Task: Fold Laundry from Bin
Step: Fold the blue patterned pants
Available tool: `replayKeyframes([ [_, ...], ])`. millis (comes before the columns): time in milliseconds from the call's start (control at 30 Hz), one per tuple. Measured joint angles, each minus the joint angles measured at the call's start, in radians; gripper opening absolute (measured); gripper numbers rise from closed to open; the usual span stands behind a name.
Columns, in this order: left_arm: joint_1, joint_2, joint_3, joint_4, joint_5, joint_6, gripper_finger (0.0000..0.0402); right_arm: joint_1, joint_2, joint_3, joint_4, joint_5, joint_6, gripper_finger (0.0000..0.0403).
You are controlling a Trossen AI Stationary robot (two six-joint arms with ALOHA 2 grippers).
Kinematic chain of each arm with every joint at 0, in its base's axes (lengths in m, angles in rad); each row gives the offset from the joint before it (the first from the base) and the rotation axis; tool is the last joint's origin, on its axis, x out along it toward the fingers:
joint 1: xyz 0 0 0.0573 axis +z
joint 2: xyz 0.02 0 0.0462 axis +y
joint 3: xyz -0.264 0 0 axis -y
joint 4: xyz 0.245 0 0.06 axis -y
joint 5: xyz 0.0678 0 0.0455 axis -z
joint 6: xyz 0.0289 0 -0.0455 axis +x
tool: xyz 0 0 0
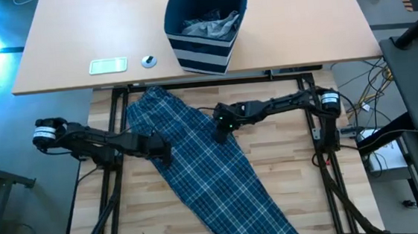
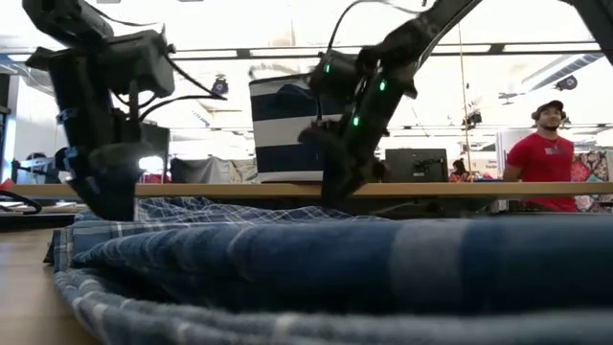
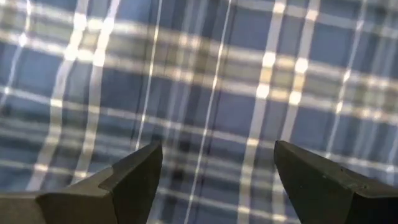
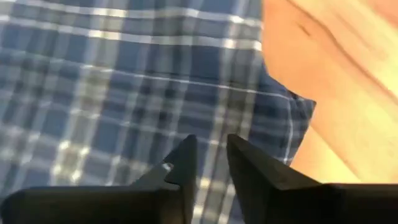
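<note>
Nearest you, the blue-and-white plaid cloth trousers point(image 2: 316, 264) lie spread diagonally across the pale wooden tabletop point(image 1: 304, 192), from its far left toward its near edge. Your left gripper point(image 1: 162, 152) sits over their left edge, fingers spread wide, holding nothing. Your right gripper point(image 1: 221, 133) is at their right edge, fingers nearly together; whether they pinch cloth, you cannot tell. The striped navy fabric bin point(image 1: 205, 26) stands on the far desk, grey laundry point(image 1: 213, 25) inside.

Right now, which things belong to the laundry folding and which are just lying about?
Job: plaid trousers spread on the table; bin holding grey cloth; left gripper and right gripper over the trousers.
Lying about: pale flat card; small round disc.
</note>
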Motion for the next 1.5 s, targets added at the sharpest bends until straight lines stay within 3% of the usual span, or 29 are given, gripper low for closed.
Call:
replayKeyframes([
  [167, -0.033, -0.001, -0.043, 0.029, -0.003, -0.038, 0.0292, -0.053, 0.06, 0.0, 0.02, 0.019, 0.058, 0.0015],
  [433, -0.04, -0.009, -0.044, 0.021, -0.012, -0.043, 0.0292, -0.075, 0.069, 0.016, 0.006, 0.008, 0.069, 0.0009],
  [733, -0.049, -0.051, 0.09, -0.006, -0.034, 0.093, 0.0292, -0.017, -0.097, 0.055, -0.074, 0.014, -0.018, 0.0009],
  [967, -0.141, -0.067, 0.177, 0.03, -0.037, 0.247, 0.0292, 0.203, -0.225, 0.055, -0.164, 0.012, 0.029, 0.0009],
  [1200, -0.306, -0.043, 0.175, 0.283, -0.028, 0.272, 0.0292, 0.563, -0.269, 0.055, -0.375, -0.056, 0.433, 0.0015],
  [1367, -0.404, -0.018, 0.188, 0.452, -0.039, 0.199, 0.0292, 0.825, -0.249, 0.055, -0.483, -0.148, 0.669, 0.0069],
  [1500, -0.44, 0.003, 0.225, 0.462, -0.107, 0.091, 0.0292, 0.936, -0.217, 0.054, -0.549, -0.134, 0.765, 0.0139],
])
